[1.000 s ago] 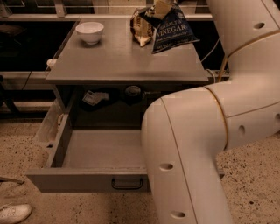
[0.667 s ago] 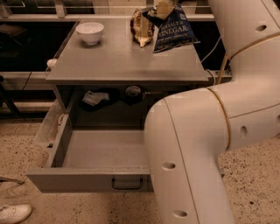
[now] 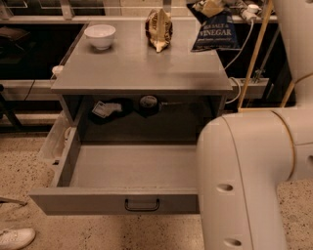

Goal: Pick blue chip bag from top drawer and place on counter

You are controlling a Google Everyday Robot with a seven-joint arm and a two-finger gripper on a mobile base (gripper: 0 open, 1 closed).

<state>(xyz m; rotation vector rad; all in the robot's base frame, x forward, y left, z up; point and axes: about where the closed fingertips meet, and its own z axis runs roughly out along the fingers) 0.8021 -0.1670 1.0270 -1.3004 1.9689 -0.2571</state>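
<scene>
A big white robot arm (image 3: 244, 180) filled the lower right, beside the flat grey counter (image 3: 137, 68) and the wide grey metal top drawer (image 3: 122, 168), which stood open. At upper right, the glossy navy blue chip bag (image 3: 214, 31) hung over the counter's back corner, its top pinched in the gripper (image 3: 210, 7). Setting it down appeared to be all that remained.

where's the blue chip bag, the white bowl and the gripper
blue chip bag (image 3: 215, 33), camera view, on its white lettering
white bowl (image 3: 100, 40), camera view, on its outer wall
gripper (image 3: 209, 7), camera view, on its tip above the bag, top edge
</scene>
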